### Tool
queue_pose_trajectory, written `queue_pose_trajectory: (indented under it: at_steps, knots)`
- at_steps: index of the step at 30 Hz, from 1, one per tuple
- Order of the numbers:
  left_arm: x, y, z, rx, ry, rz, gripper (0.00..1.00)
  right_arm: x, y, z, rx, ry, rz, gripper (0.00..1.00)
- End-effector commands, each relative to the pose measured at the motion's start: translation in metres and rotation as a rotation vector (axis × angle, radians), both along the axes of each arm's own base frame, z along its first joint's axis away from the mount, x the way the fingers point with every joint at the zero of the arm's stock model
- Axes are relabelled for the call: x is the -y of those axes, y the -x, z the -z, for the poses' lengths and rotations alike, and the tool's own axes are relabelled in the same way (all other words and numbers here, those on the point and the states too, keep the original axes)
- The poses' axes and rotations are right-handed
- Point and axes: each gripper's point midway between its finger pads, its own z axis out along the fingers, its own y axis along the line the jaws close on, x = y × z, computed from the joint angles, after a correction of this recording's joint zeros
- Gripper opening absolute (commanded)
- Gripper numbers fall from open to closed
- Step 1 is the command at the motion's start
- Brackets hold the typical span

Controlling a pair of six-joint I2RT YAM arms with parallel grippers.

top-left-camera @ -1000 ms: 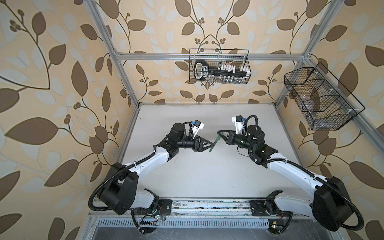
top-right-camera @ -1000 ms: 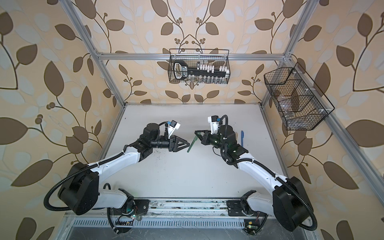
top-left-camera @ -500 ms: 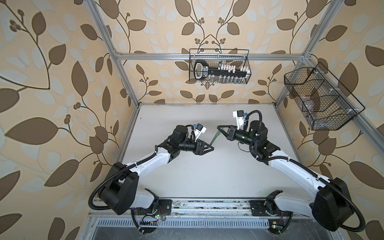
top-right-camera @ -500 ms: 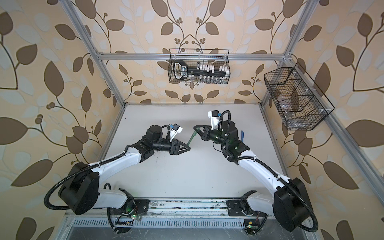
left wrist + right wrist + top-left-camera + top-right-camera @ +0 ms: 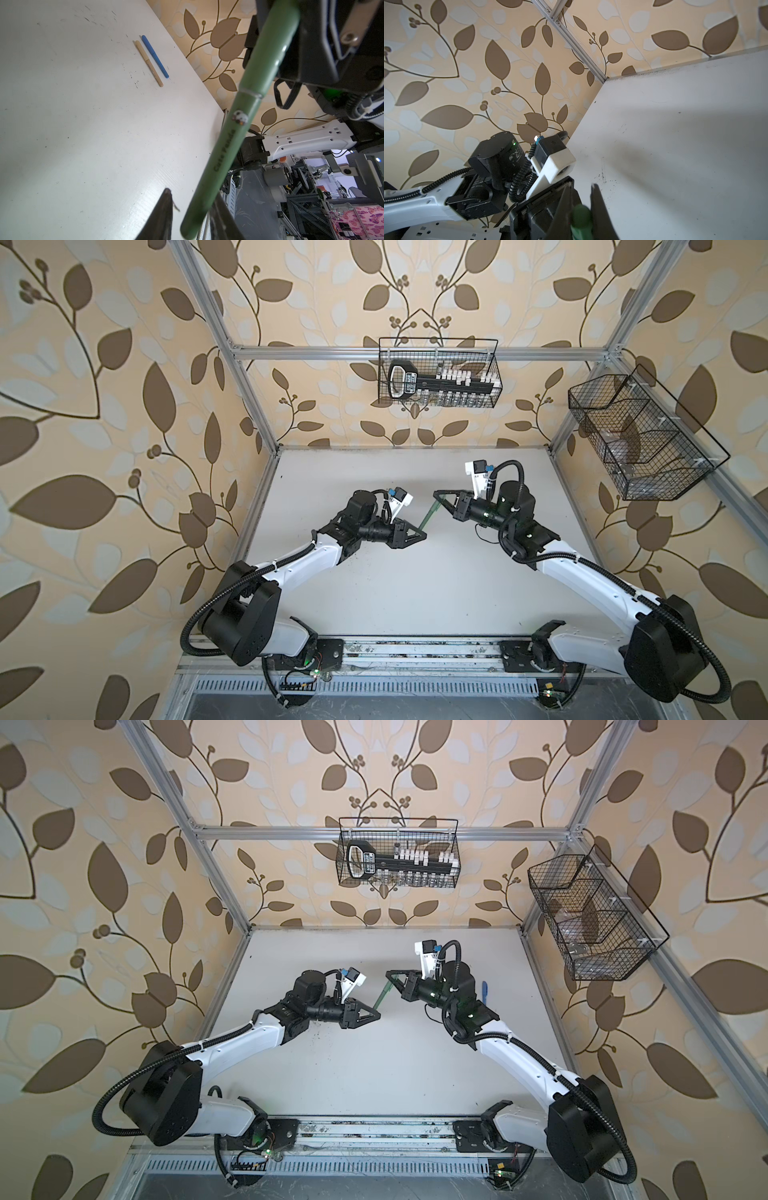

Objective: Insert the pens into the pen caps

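Note:
A green pen hangs slanted above the white table, between both grippers. My right gripper is shut on its upper end, the cap section beyond a seam. My left gripper is open round the lower end: one finger touches the barrel and the other finger stands off with a gap. A tan pen and a blue pen lie side by side by the table's right edge, each with a cap seam. The blue pen shows behind my right arm.
A wire basket with a black tool hangs on the back wall. A second wire basket hangs on the right wall. Aluminium frame posts stand at the table's corners, and a rail runs along the front edge.
My left gripper's jaws have narrowed round the green pen's lower end. The right gripper keeps its grip and has lifted slightly toward the back.

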Motion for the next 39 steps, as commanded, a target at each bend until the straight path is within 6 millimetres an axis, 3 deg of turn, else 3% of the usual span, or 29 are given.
queue_pose_trajectory:
  at_steps: [1, 5, 7, 11, 24, 31, 37, 39]
  knots:
    - [0.003, -0.001, -0.024, 0.069, 0.045, 0.014, 0.31, -0.002, -0.001, -0.002, 0.017, -0.001, 0.005, 0.0]
    - [0.003, -0.002, -0.026, 0.07, 0.047, 0.007, 0.31, -0.003, 0.0, 0.0, 0.024, 0.022, 0.009, 0.0]
    - [0.003, -0.003, -0.026, 0.068, 0.046, 0.003, 0.4, -0.003, 0.001, 0.002, 0.033, 0.042, 0.021, 0.0]
    - [0.005, -0.003, -0.029, 0.062, 0.058, 0.006, 0.42, -0.001, 0.001, 0.005, 0.031, 0.058, 0.034, 0.0]
    - [0.004, 0.001, -0.036, 0.067, 0.068, 0.018, 0.36, -0.004, -0.004, 0.01, 0.026, 0.051, 0.043, 0.0]
    - [0.003, 0.001, -0.036, 0.072, 0.064, 0.012, 0.23, -0.007, -0.005, 0.011, 0.024, 0.043, 0.036, 0.0]
    - [-0.004, -0.014, -0.035, 0.094, 0.013, -0.087, 0.0, -0.008, 0.001, 0.014, 0.019, 0.057, 0.022, 0.0]
    - [-0.006, -0.021, -0.036, 0.105, -0.01, -0.126, 0.0, -0.009, 0.003, 0.018, 0.011, 0.073, 0.016, 0.0]
